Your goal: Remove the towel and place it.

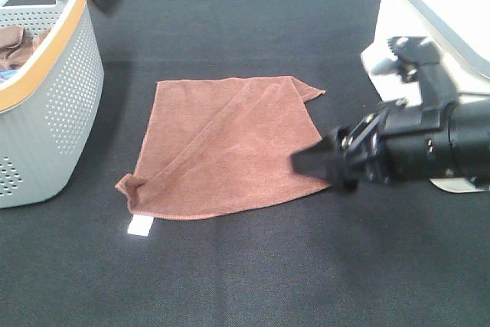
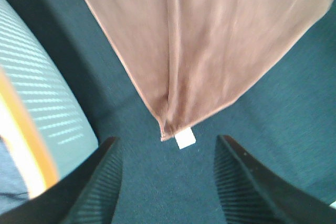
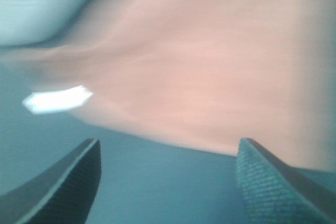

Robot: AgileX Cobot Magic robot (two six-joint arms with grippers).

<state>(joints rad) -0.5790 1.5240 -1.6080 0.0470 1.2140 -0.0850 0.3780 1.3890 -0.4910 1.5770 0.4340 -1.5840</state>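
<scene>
Black cloth: your table cover, under everything.
Towel: lies flat, tag nearest you.
Basket: your left.
Left gripper: spread, empty.
Right gripper: spread, empty.

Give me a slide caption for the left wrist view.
Open left gripper above the towel corner with its white tag.

Evenly lit from above in the overhead view, with faint soft shadow beside the basket and slight glare washing out the white unit. Sharpest there; mildly smeared in the left wrist view. Heavily blurred in the right wrist view, towel reduced to a soft wash.
</scene>
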